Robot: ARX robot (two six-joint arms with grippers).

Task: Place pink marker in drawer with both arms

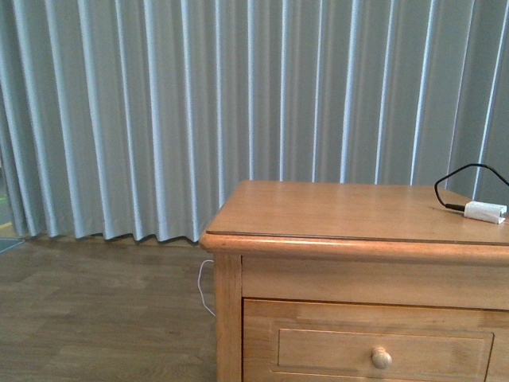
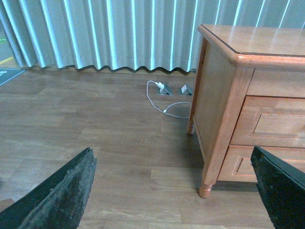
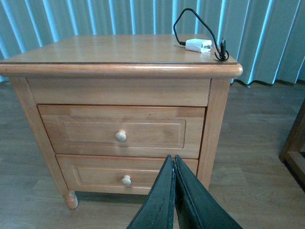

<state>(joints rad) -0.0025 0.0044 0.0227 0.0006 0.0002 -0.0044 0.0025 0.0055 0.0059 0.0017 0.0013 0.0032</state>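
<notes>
Honey-brown drawer shut, knob facing out, just above and beyond right gripper, whose fingers are pressed together on nothing; left gripper fingers wide apart near cabinet corner; white adapter on top

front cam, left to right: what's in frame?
Curtain → white floor cable → nightstand → drawer knob → black cable → white adapter. No pink marker or claws in view.
</notes>
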